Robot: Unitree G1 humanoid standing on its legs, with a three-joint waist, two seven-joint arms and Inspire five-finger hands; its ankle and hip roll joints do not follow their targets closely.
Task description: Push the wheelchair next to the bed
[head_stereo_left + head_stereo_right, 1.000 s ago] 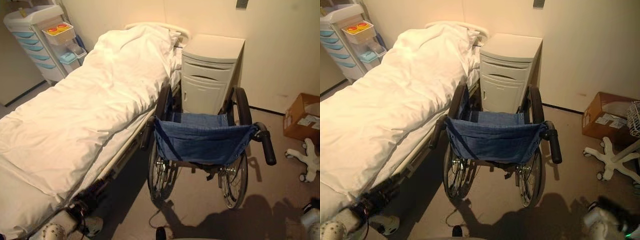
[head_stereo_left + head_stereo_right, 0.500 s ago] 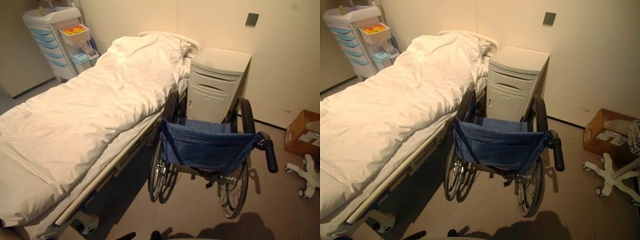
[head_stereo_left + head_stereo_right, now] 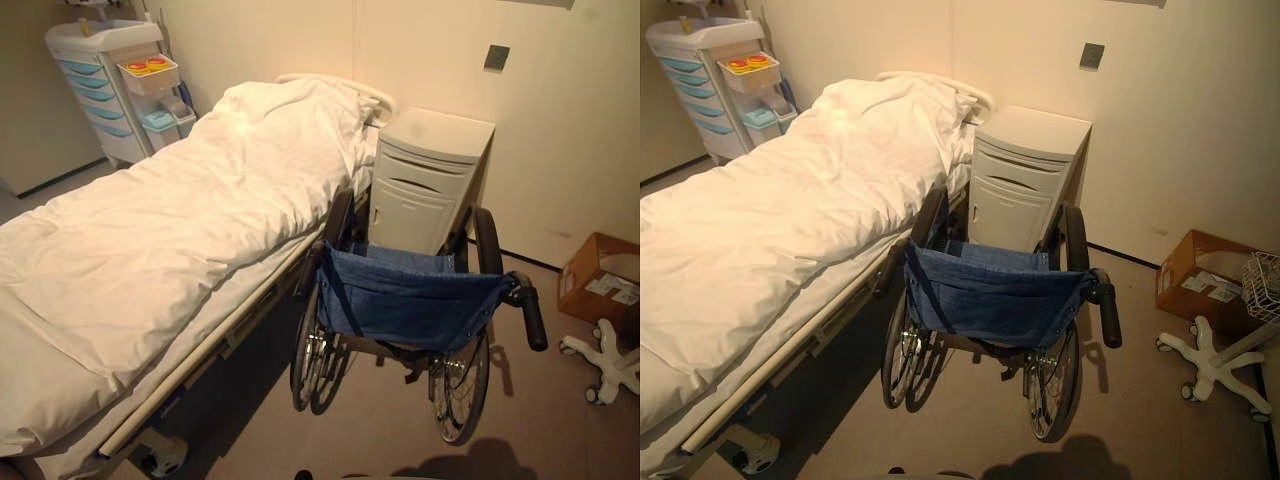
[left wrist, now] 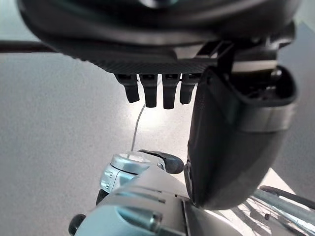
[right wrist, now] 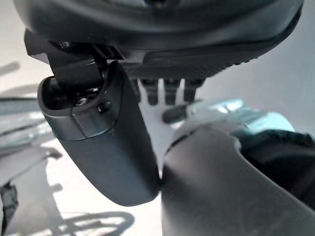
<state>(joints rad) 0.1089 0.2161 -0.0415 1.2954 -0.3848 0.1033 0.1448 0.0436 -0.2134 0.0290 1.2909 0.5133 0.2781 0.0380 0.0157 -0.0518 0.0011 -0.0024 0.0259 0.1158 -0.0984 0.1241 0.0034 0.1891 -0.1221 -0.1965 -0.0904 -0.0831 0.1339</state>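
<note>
A wheelchair with a blue sling back stands beside the bed, its left wheel close against the bed frame and its front facing a bedside cabinet. Its black push handles point back toward me, and nothing touches them. The bed is covered by a white duvet. In the left wrist view my left hand hangs over the bare floor with fingers relaxed and holds nothing. My right hand shows the same way in the right wrist view, open and away from the chair.
A cream bedside cabinet stands against the wall just ahead of the wheelchair. A drawer trolley is at the far left past the bed. At the right are a cardboard box, a white caster base and a wire basket.
The camera has risen and drawn back, so the whole picture has shifted. My arms, seen at the bottom corners a second ago, have dropped out of the eye views. The wheelchair stays put.
</note>
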